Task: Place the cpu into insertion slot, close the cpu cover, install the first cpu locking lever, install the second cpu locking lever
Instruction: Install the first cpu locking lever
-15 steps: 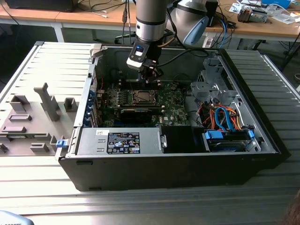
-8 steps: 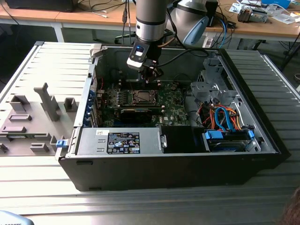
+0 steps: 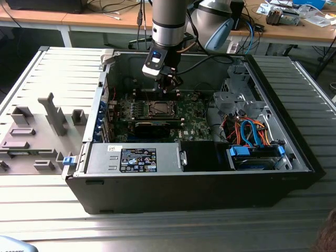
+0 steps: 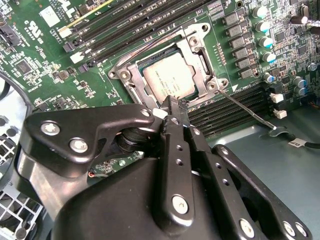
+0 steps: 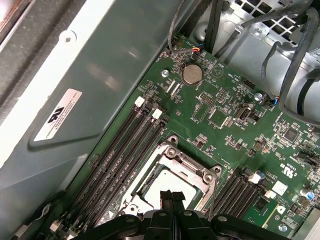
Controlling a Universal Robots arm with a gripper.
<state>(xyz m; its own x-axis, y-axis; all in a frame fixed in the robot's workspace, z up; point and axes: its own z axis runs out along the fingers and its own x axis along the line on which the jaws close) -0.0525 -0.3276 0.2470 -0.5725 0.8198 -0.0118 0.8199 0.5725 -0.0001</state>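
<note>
You had the gripper (image 4: 170, 105) poised just over the insertion slot (image 4: 123, 75), fingers pressed together on nothing. The cpu (image 4: 167, 80) sat inside that slot, framed by the lowered cpu cover (image 4: 199, 50). A thin locking lever (image 4: 245, 107) stuck out beside the slot.
</note>
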